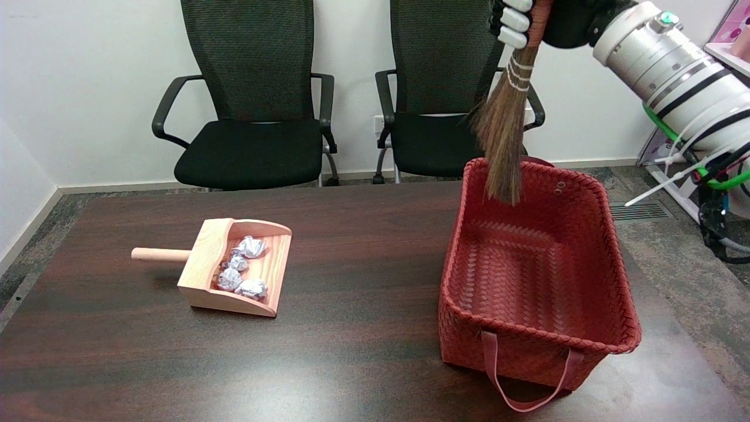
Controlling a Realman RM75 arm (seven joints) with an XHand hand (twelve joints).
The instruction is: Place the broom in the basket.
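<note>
the dark table (pixel 351 351) spreads out below the right hand (pixel 527 20). the red woven basket (pixel 592 193) sits straight beneath it. the hand grips the broom (pixel 505 132) by its handle, bristles hanging down over the basket's far rim. a wooden dustpan (pixel 205 275) with foil balls (pixel 243 269) lies well off to its left.

You are looking down from one head camera above the near side of the dark wooden table (pixel 363 351), facing across it toward two black office chairs (pixel 252 99) and the white wall (pixel 88 70).
</note>
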